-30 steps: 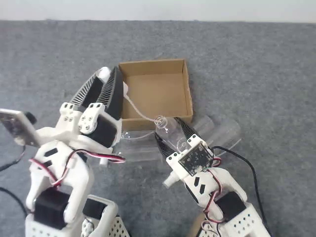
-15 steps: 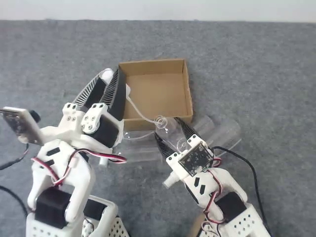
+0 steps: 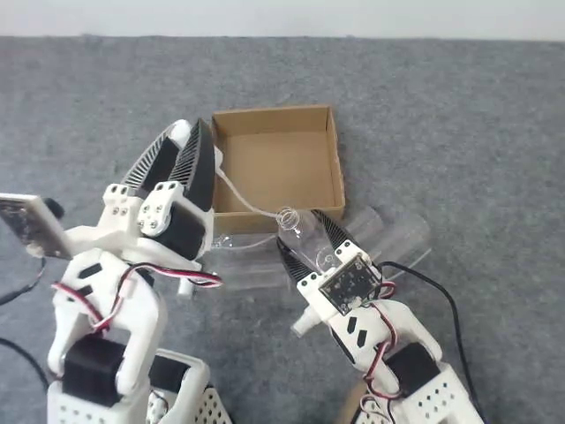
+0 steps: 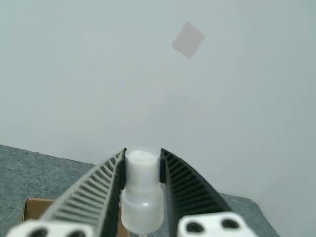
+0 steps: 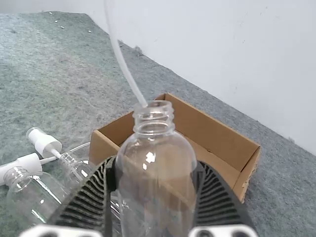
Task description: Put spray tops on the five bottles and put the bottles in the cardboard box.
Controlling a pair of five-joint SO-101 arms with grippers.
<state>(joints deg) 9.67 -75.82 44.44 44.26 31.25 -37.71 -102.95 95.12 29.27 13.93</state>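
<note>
While the cardboard box [image 3: 278,168] has nothing in it, the task looks to be near its start: no bottle seems capped and none is packed. Just in front of the box the right gripper [image 3: 300,231] has its fingers closed snugly around an upright clear bottle [image 5: 155,168], neck open. Beside the box on the left arm's side, the left gripper [image 4: 143,150] pinches a white spray top [image 4: 142,192], and its thin tube [image 5: 121,59] reaches the bottle's mouth — the tip looks just inside. Other bottles [image 3: 397,234] lie in front of the box, with loose spray tops [image 5: 42,140] close by
</note>
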